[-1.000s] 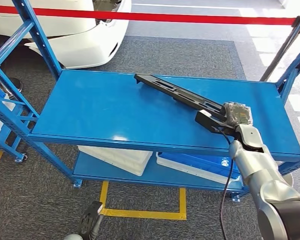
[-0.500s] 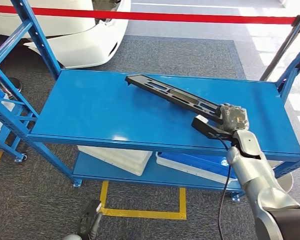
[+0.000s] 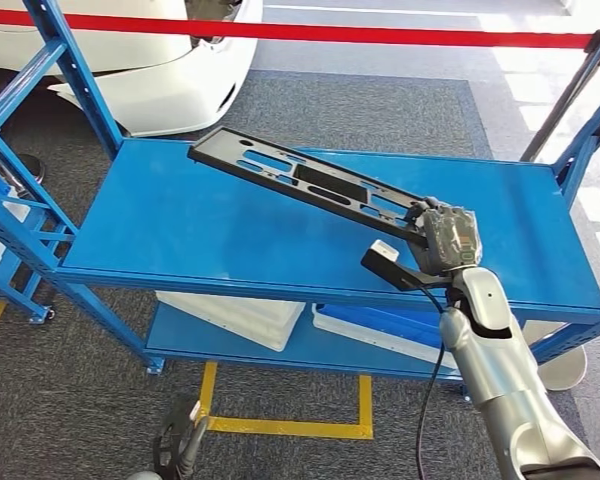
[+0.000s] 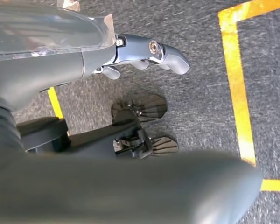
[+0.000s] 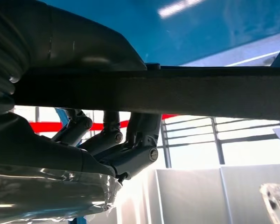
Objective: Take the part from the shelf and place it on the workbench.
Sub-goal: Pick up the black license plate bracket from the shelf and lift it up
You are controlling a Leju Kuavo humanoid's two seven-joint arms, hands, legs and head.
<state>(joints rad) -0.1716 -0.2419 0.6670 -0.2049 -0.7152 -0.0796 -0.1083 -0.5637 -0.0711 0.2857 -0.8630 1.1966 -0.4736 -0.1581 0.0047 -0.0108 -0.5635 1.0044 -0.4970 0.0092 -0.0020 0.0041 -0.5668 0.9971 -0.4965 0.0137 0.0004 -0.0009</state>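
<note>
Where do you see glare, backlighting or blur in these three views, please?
Head view: sharp, with soft sheen on the blue shelf. Right wrist view: bright background leaves the part and right robot hand nearly silhouetted. Left wrist view: the near arm cover looks blurred; the carpet is crisp.

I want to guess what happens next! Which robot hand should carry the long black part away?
The right hand: it already grips one end of the long black part above the blue shelf. The left hand hangs low, holding nothing.

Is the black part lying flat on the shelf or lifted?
Lifted: the right hand holds the black part tilted above the blue shelf.
</note>
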